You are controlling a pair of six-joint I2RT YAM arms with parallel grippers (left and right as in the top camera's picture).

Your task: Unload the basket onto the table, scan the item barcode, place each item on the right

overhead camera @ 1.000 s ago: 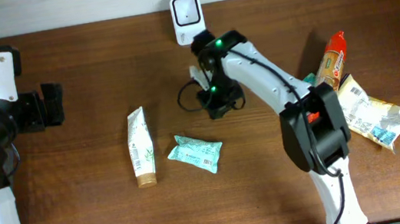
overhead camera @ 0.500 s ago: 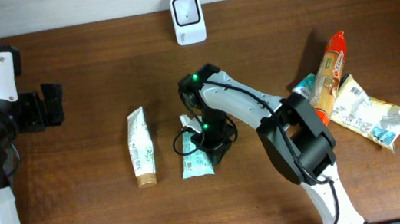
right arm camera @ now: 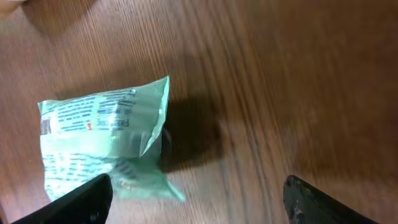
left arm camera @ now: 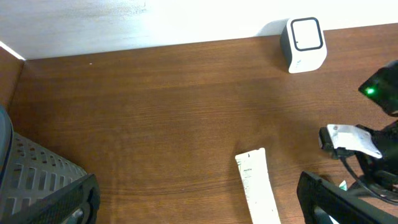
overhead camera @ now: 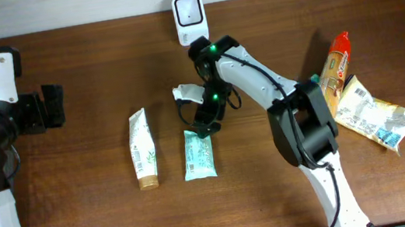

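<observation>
**At mid-tabletop (overhead camera: pixel 84 223): green packet (overhead camera: pixel 198 154) lying free, right tool (overhead camera: pixel 203 121) spread above it**

Near the centre of the tabletop the green packet lies flat. It is just beside the white tube (overhead camera: pixel 142 149) and well apart from the scanner (overhead camera: pixel 189 9) at the back edge.

- **Right tool:** it hangs over the packet's far end, fingers spread wide with nothing between them. In the wrist view the packet sits off toward one finger, not centred in the gap.
- **Left tool (overhead camera: pixel 49 106):** it is parked at the side, likewise spread and empty.
- **Snack bags (overhead camera: pixel 367 111):** they are heaped at the right.

Judgement: the packet is not in hand, and I cannot tell whether its scan is due or already done.

If it is to be picked up:
- Centre the gap over the packet first, then close across its narrow width near one end.
- Keep the fingers off the small dark printed block at one end. It may be the barcode, but it is too small to be sure.
- The film looks soft and will likely sag, so grip firmly.
- Turn the printed face square to the scanner window and hold it steady and near.

Risk: nudging the tube on the descent.
</observation>
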